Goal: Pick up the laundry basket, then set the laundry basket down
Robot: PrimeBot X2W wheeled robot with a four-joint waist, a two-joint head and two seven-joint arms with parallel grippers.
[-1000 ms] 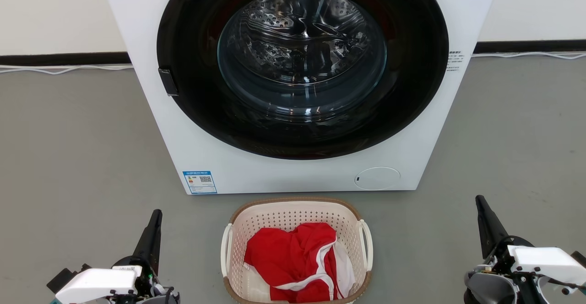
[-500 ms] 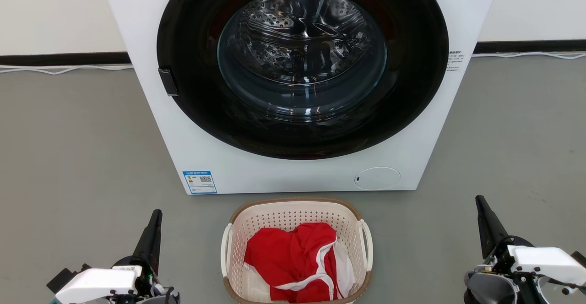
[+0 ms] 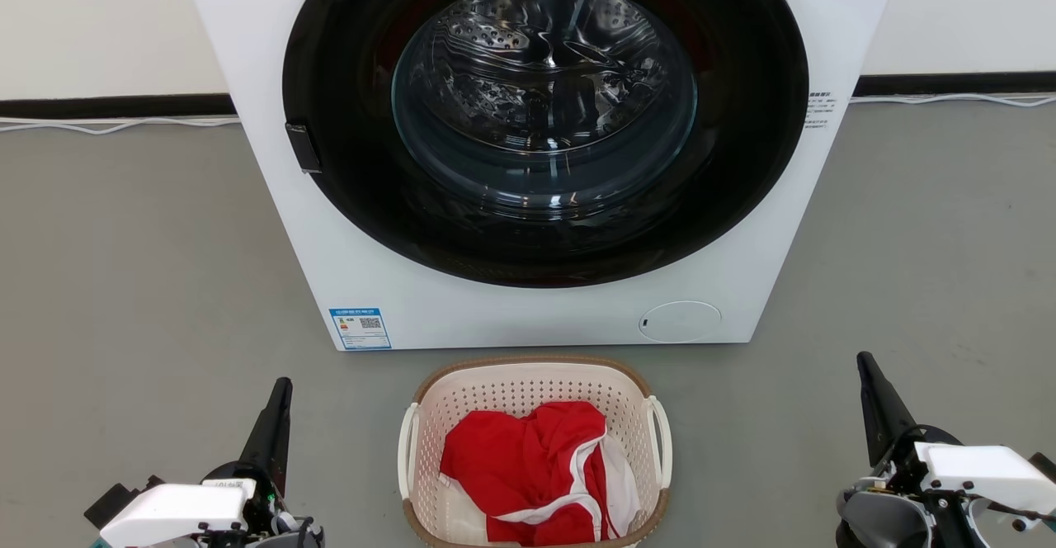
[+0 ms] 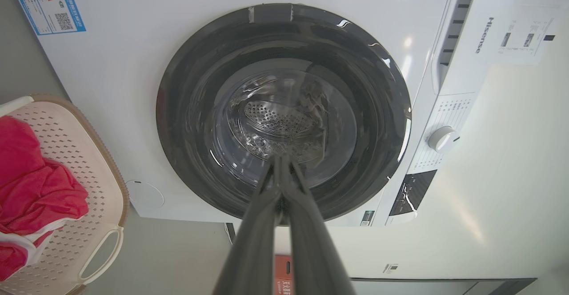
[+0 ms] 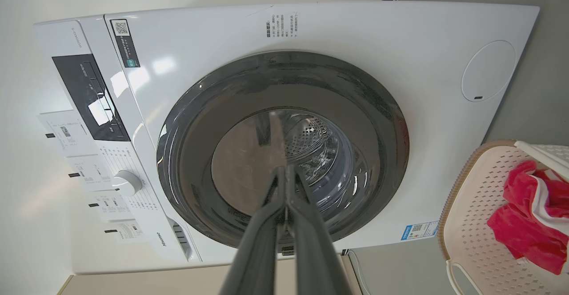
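head view: laundry basket (image 3: 511,385), red cloth (image 3: 520,457) inside, on floor (image 3: 124,284) before washing machine (image 3: 577,321), between left gripper (image 3: 279,399) and right gripper (image 3: 873,395), both well apart from its handles (image 3: 403,449), apparently poised for a two-sided lift. left wrist view: fingers (image 4: 262,224) pressed together, empty. right wrist view: likewise.

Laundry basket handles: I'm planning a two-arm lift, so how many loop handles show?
2. The left handle is on the laundry basket's left wall; the right handle is on its right wall. The near rim is cut off, so more may be hidden.
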